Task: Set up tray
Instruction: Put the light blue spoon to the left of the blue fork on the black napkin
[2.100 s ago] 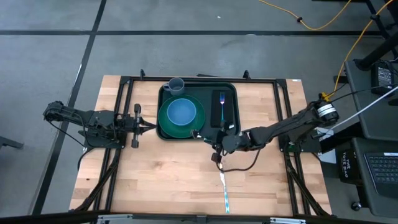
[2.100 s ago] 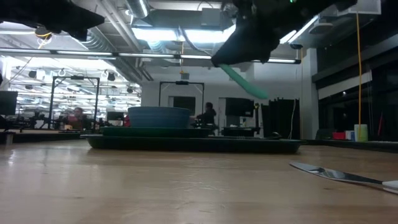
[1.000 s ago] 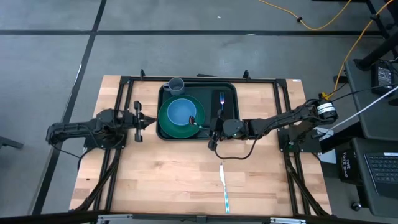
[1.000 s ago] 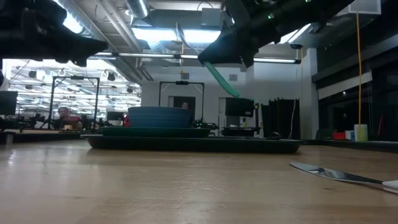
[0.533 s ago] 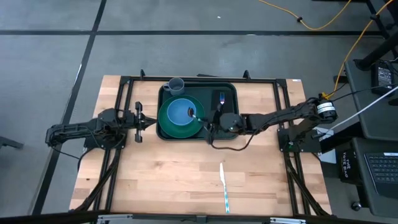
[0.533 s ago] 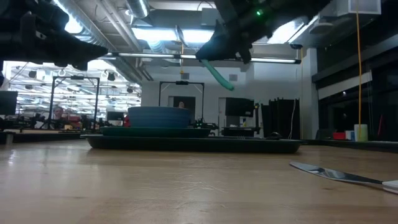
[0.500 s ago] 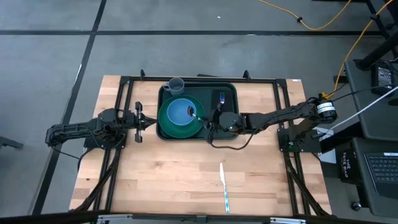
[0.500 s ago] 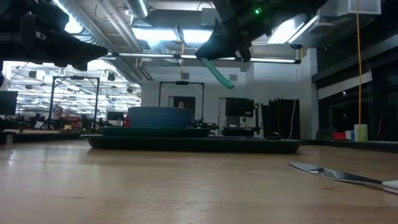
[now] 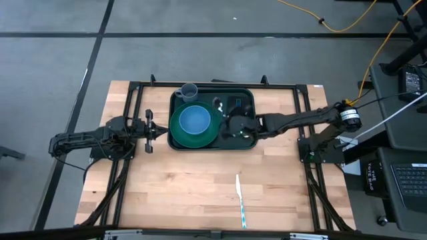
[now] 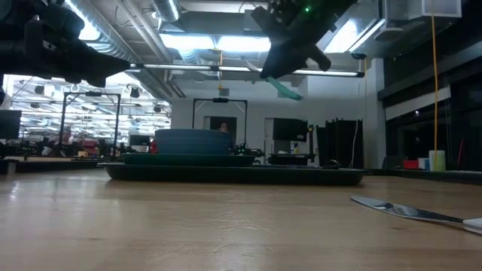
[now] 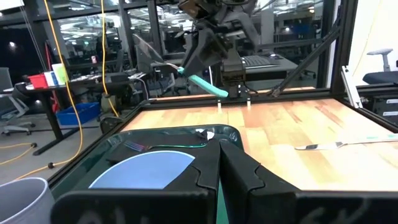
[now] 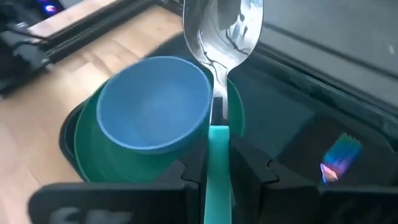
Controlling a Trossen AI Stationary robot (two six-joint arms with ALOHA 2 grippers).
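Tray first: from the high view I see it sitting at the far middle of the wooden table, big and dark; a green plate with a blue bowl fills its left half, and a grey cup stands at its far left corner; the right gripper hangs over the right half of the tray; the left gripper waits just beside the tray's left edge; a knife lies alone on the wood, well apart from the tray.

From the low view the tray lies flat with the bowl on top; the right gripper is up high above it, holding a spoon with a green handle, tilted down.

From the left wrist view my left fingers look pressed together and hold nothing; a fork lies on the tray beyond the plate.

From the right wrist view the fingers are clamped on the spoon's green handle; its shiny end sticks out over the bowl's edge.

I think the step is to lay the spoon down on the tray; to do it well I should bring it low over the bare dark part beside the plate, keep it level, miss the fork, and only then let go.
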